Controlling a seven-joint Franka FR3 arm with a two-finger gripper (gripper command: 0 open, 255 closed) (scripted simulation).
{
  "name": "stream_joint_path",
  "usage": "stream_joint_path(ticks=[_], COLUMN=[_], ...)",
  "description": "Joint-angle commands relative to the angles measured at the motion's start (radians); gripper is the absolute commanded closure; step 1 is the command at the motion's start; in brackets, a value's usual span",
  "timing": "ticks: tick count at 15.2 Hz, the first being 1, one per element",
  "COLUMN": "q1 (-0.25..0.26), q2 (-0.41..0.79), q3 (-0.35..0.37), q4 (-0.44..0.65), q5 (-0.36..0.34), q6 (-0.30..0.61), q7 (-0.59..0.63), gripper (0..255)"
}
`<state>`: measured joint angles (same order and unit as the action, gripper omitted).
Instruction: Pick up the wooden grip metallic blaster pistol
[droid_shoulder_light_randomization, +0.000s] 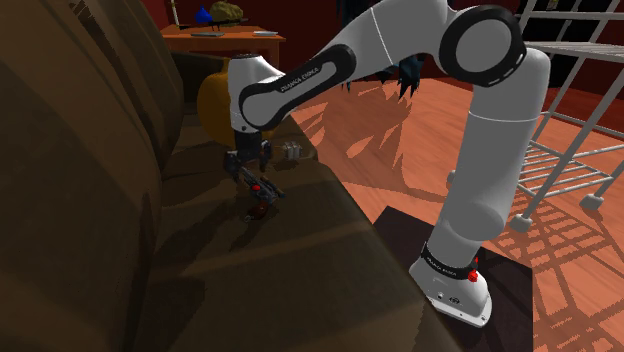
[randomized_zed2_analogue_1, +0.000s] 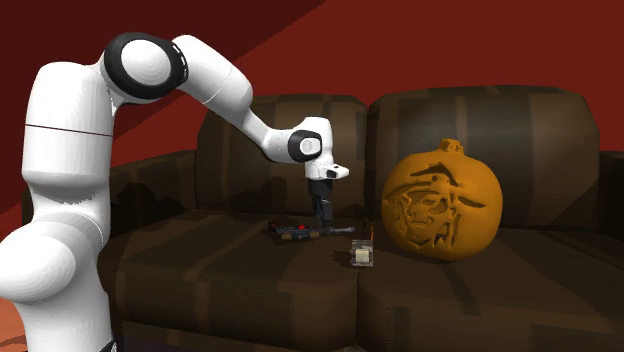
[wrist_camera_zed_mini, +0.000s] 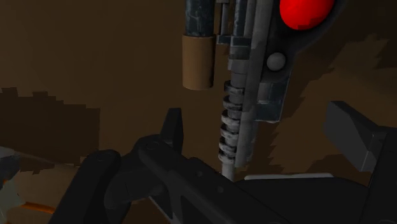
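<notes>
the blaster pistol (randomized_zed2_analogue_1: 297, 233) lies on the seat of the brown sofa (randomized_zed2_analogue_1: 200, 285), near the carved orange pumpkin (randomized_zed2_analogue_1: 443, 205) but apart from it, on the pumpkin's side toward the second exterior view's left. a small pale cube-like thing (randomized_zed2_analogue_1: 361, 254) sits between the two, just beside the pumpkin's foot. the white arm (randomized_zed2_analogue_1: 230, 100) bends down over the seat so that the jaws hang right over the pistol, clear of the pumpkin. in the wrist view the jaws stand wide apart, with the pistol's grey ribbed barrel (wrist_camera_zed_mini: 236, 121) and its red bulb (wrist_camera_zed_mini: 304, 11) running up between them, and neither finger seems to touch it (so it is bracketed, not held). a tan stub (wrist_camera_zed_mini: 197, 62) juts beside the barrel. as i judge it, the approach is done and the lineup looks about right: the jaws are low and straddle the body. what is left is the heart of the task: sink the last bit if needed, close on the barrel, and lift the pistol off the seat. in the shoulder view it looks to rest on the cushion in front of the pumpkin, not yet raised.
</notes>
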<state>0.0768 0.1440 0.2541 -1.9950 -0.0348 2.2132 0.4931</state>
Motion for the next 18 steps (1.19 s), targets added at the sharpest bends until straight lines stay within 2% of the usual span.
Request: stream_joint_path(ticks=[1,2,11,18], q1=[0.000,0.001,0.000,-0.002], q2=[0.004,0.005,0.004,-0.033], q3=[0.000,0.000,0.000,0.001], q4=[-0.005,-0.003,-0.005,0.048], q5=[-0.001,-0.002,-0.001,0.011], q6=[0.009,0.009,0.009,-0.079], q7=[0.001,0.002,0.001,-0.007], gripper=[0,255,255,255])
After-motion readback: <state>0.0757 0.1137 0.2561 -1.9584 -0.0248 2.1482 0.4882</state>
